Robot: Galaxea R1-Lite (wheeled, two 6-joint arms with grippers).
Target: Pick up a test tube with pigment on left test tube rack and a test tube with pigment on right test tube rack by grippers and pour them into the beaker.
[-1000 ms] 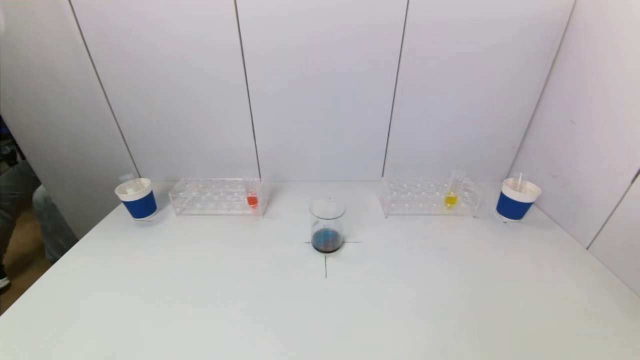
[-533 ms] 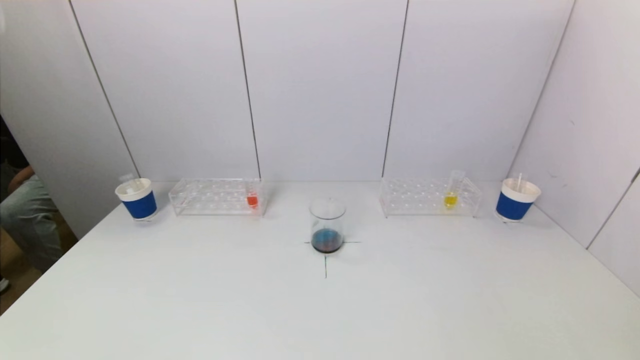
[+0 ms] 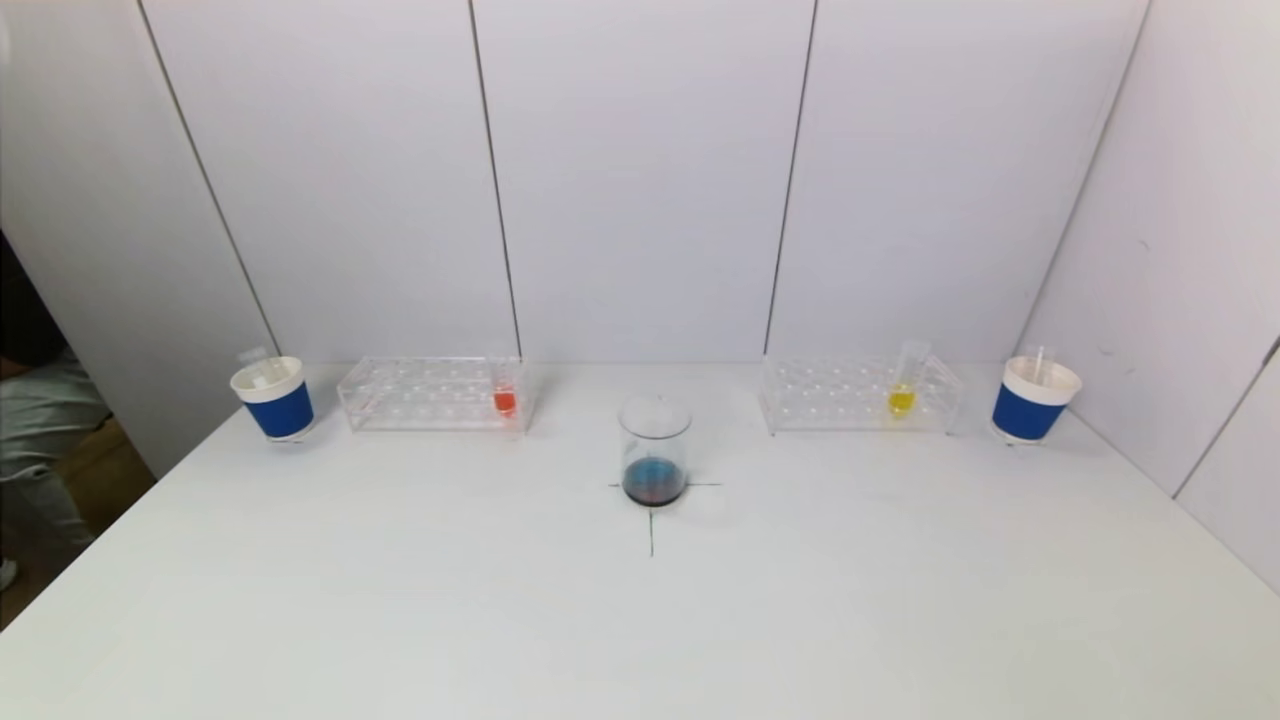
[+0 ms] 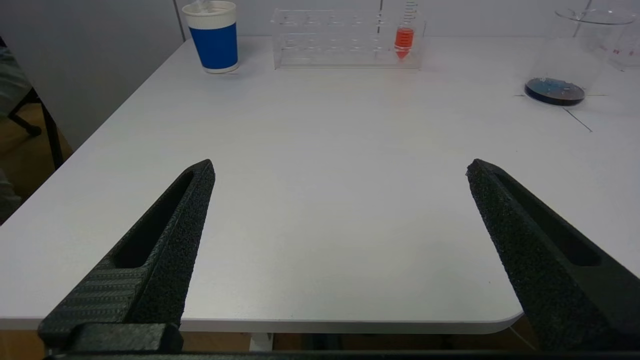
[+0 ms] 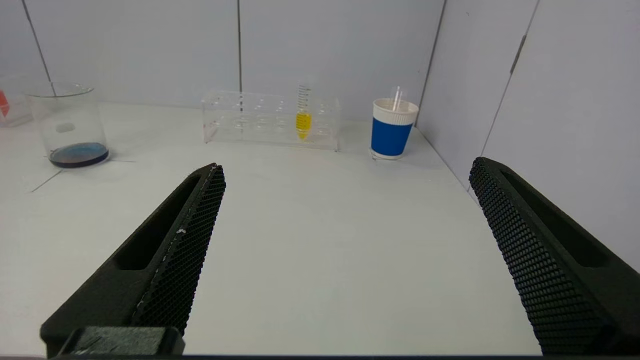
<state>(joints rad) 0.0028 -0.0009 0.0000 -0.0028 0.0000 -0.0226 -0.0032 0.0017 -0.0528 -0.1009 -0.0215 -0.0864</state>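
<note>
A clear left rack point(image 3: 430, 392) at the back left holds a tube with orange-red pigment point(image 3: 505, 400) at its right end; the tube also shows in the left wrist view point(image 4: 404, 39). A clear right rack point(image 3: 860, 394) holds a tube with yellow pigment point(image 3: 902, 398), which also shows in the right wrist view point(image 5: 303, 121). A glass beaker point(image 3: 654, 450) with dark blue liquid stands at the table's centre on a cross mark. My left gripper point(image 4: 340, 170) is open and empty over the near table edge. My right gripper point(image 5: 345, 170) is open and empty, well short of the racks. Neither gripper shows in the head view.
A blue and white paper cup point(image 3: 273, 397) stands left of the left rack, and another cup point(image 3: 1034, 398) stands right of the right rack, each with an empty tube inside. Wall panels close the back and right. A person point(image 3: 35, 430) is at the far left off the table.
Nothing on the table has moved. The person at the far left edge has shifted position.
</note>
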